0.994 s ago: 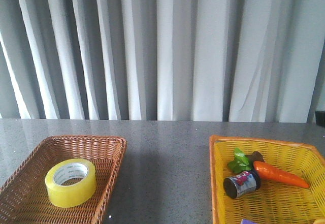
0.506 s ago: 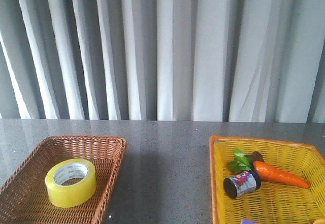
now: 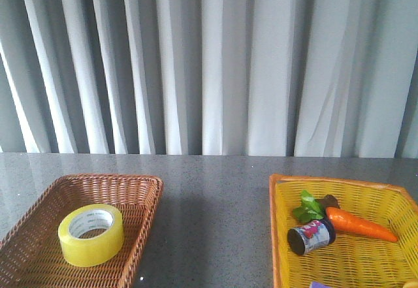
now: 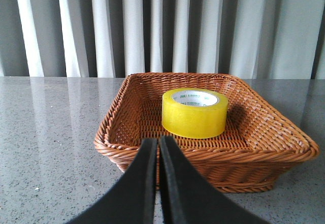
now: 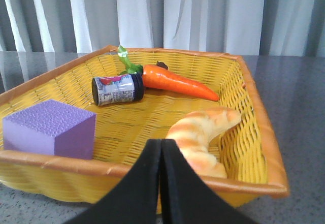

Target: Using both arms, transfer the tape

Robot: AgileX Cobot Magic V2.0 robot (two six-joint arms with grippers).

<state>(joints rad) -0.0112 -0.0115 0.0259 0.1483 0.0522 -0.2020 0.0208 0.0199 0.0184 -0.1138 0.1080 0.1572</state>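
The yellow tape lies flat in the brown wicker basket at the left of the table; the left wrist view shows the tape in the middle of that basket. My left gripper is shut with nothing in it, just short of the basket's near rim. Shut and empty too, my right gripper sits in front of the yellow basket. Neither arm shows in the front view.
The yellow basket at the right holds an orange toy carrot, a small can, a purple block and a croissant-like toy. Grey tabletop lies between the baskets. Curtains hang behind.
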